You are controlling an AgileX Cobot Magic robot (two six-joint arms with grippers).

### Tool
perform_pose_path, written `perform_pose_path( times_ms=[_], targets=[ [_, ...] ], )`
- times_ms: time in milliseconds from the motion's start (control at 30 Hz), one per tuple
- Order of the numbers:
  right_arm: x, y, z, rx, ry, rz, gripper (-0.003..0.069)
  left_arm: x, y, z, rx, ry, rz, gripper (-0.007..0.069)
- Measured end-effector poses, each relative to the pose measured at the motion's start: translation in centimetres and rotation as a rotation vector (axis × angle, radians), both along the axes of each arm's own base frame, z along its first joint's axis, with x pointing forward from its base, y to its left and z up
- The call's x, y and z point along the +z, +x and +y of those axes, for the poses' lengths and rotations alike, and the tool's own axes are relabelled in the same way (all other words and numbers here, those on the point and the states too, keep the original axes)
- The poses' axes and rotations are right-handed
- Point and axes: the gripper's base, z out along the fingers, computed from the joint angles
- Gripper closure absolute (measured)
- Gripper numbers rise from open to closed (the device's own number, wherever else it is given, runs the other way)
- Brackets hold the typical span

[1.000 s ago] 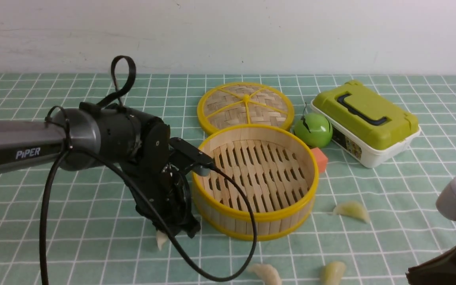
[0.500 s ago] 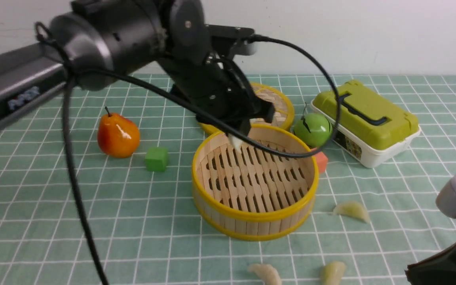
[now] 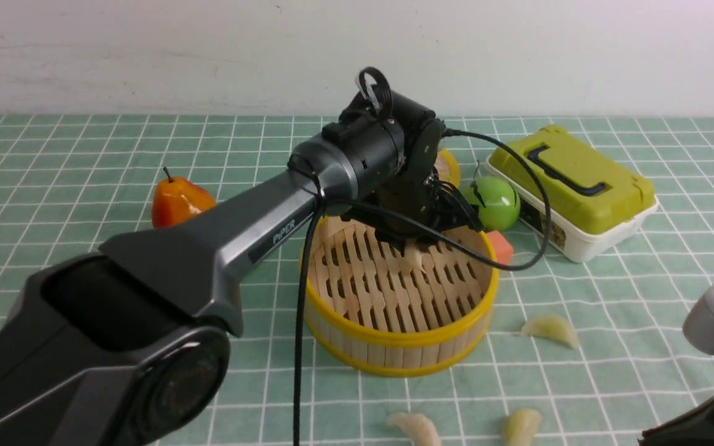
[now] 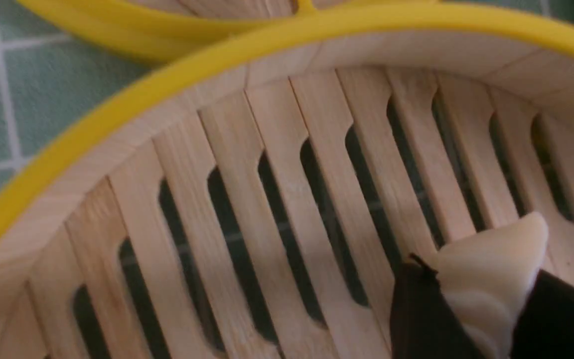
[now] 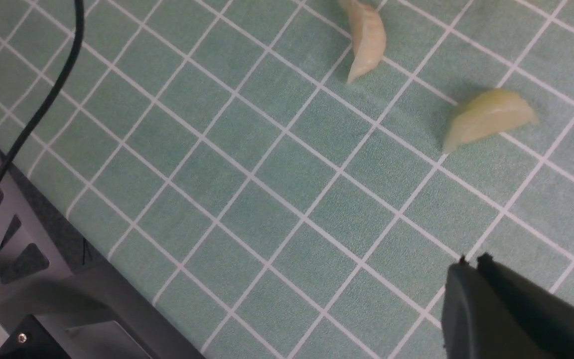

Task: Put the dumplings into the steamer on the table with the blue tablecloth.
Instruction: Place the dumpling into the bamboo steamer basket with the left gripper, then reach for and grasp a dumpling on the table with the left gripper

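Left gripper (image 4: 476, 279) is inside the steamer (image 3: 394, 353). Its fingers (image 4: 416, 309) are clamped on a dumpling (image 4: 496, 249), whose tip pokes out past them over the slats. Three loose dumplings (image 3: 550, 328) lie on the cloth (image 3: 611, 291) near the steamer. Right gripper (image 5: 471, 259) has its fingers together, over the cloth.

Front view, one word legible: lettering "PiPER" (image 3: 284, 230). White characters, capitals with a small i, printed on a dark strip along the grey casing of the left arm (image 3: 208, 248). The word slants upward with the arm. It sits just left of the steamer (image 3: 394, 353), about level with its left rim.

Right of the steamer, set further back: lidded box (image 3: 571, 170), green top, white base. Printed label (image 3: 554, 234) on the white side facing the steamer. Dark patch with yellowish marks, too small to read.

Both wrist views: nothing legible.
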Motion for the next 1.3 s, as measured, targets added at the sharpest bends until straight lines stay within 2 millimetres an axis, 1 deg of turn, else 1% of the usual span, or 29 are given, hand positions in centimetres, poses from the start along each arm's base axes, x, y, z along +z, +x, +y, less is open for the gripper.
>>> perform_pose_path(
  times_ms=[33,67,100,133,167,200,233,300,333,367,400,467,500,533,567,600,667,700,767,833,867,900,933,967,1000,1100,1167,1200,1300],
  targets=[
    [0.0,0.0,0.0,0.000,0.000,0.000,0.0649,-0.1,0.0,0.0,0.000,0.001,0.005,0.0389],
    [0.0,0.0,0.0,0.000,0.000,0.000,0.0648,-0.5,-0.1,0.0,0.002,0.004,0.021,0.0342],
    [0.0,0.0,0.0,0.000,0.000,0.000,0.0648,-0.4,-0.1,0.0,-0.001,0.007,0.023,0.0305],
    [0.0,0.0,0.0,0.000,0.000,0.000,0.0645,0.3,-0.3,0.1,-0.007,0.010,0.021,0.0261],
    [0.0,0.0,0.0,0.000,0.000,0.000,0.0645,0.7,-0.4,0.2,-0.018,0.019,0.021,0.0235],
    [0.0,0.0,0.0,0.000,0.000,0.000,0.0644,0.8,-0.4,0.2,-0.018,0.018,0.019,0.0228],
    [0.0,0.0,0.0,0.000,0.000,0.000,0.0641,2.5,-0.6,0.6,-0.042,0.022,-0.002,0.0181],
    [0.0,0.0,0.0,0.000,0.001,0.000,0.0638,5.4,-1.2,1.3,-0.069,0.008,-0.035,0.0153],
    [0.0,0.0,0.0,0.001,0.000,0.000,0.0637,7.8,-1.8,1.9,-0.086,-0.010,-0.059,0.0139],
    [0.0,0.0,0.0,0.001,0.000,0.000,0.0637,9.0,-2.1,2.2,-0.092,-0.021,-0.072,0.0137],
    [0.0,0.0,0.0,0.001,0.002,0.000,0.0636,11.8,-3.2,3.1,-0.111,-0.038,-0.085,0.0132],
    [0.0,0.0,0.0,0.001,0.005,0.001,0.0635,14.7,-4.8,4.3,-0.139,-0.038,-0.086,0.0128],
    [0.0,0.0,0.1,0.001,0.008,0.002,0.0634,15.8,-5.7,4.9,-0.153,-0.033,-0.090,0.0127],
    [0.1,0.0,0.1,0.001,0.009,0.001,0.0632,16.5,-6.4,5.2,-0.167,-0.026,-0.091,0.0127],
    [0.1,0.0,0.1,0.001,0.009,0.001,0.0631,16.8,-6.9,5.5,-0.178,-0.019,-0.087,0.0127],
    [0.1,-0.1,0.1,0.003,0.009,0.001,0.0629,16.9,-8.3,5.9,-0.203,0.004,-0.067,0.0127],
    [0.2,-0.2,0.0,0.003,0.004,-0.007,0.0627,16.2,-10.0,6.1,-0.240,0.042,-0.022,0.0127],
    [0.3,-0.4,-0.1,0.004,0.001,-0.018,0.0627,14.8,-11.6,6.2,-0.267,0.079,0.035,0.0127],
    [0.6,-0.8,-0.3,0.007,-0.004,-0.040,0.0627,13.0,-13.2,6.3,-0.294,0.120,0.102,0.0127],
    [1.0,-1.5,-0.7,0.001,-0.011,-0.071,0.0624,10.1,-15.6,6.4,-0.327,0.175,0.207,0.0127],
    [1.2,-1.8,-0.9,-0.004,-0.012,-0.082,0.0622,9.0,-16.4,6.4,-0.330,0.187,0.243,0.0127],
    [1.6,-2.4,-1.2,-0.017,-0.015,-0.107,0.0619,7.2,-17.3,6.4,-0.325,0.197,0.292,0.0127],
    [1.8,-2.7,-1.4,-0.028,-0.013,-0.122,0.0617,6.1,-17.8,6.2,-0.312,0.182,0.308,0.0127],
    [2.0,-3.1,-1.6,-0.040,-0.012,-0.138,0.0617,5.0,-18.1,5.7,-0.286,0.139,0.308,0.0127],
    [2.1,-3.3,-1.7,-0.047,-0.011,-0.147,0.0617,4.5,-18.2,5.4,-0.270,0.112,0.304,0.0127],
    [2.4,-3.7,-1.9,-0.061,-0.007,-0.161,0.0617,3.5,-18.1,4.4,-0.237,0.029,0.277,0.0127],
    [2.3,-3.7,-1.9,-0.064,-0.010,-0.159,0.0617,2.6,-17.5,3.2,-0.215,-0.046,0.241,0.0127],
    [2.3,-3.7,-1.9,-0.061,-0.012,-0.161,0.0617,2.3,-17.4,3.0,-0.208,-0.055,0.237,0.0127],
    [2.3,-3.8,-1.7,-0.047,-0.010,-0.162,0.0615,0.5,-16.8,2.3,-0.168,-0.067,0.250,0.0127]
  ],
)
